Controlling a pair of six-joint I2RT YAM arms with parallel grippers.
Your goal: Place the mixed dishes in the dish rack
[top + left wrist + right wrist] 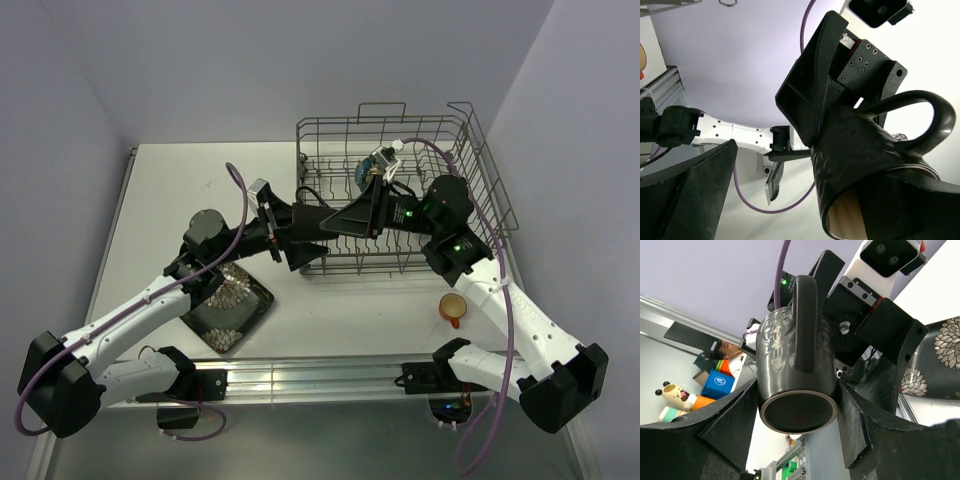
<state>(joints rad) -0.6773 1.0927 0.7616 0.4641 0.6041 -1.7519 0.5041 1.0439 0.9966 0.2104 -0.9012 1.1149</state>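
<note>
Right claw (797, 432) is clamped on the dark glossy loop-handled mug (790, 355), held up in the air, and the left claw (805, 200) gapes wide beside it. Behind them we've got the big grey wire dish rack (400, 135) on the white bench's (180, 190) far right. Dark leaf-patterned square plate (235, 315) lies toward the near left corner; small orange cup (452, 308) sits by the right edge.

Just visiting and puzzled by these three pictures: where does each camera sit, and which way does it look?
Top external: above and behind, looking down at table, dish rack, left arm and right arm.
Left wrist: on the left arm, looking past its open fingers at the dark mug.
Right wrist: on the right arm, looking along its fingers gripping that mug.
Shared: both wrist views show the mug.
</note>
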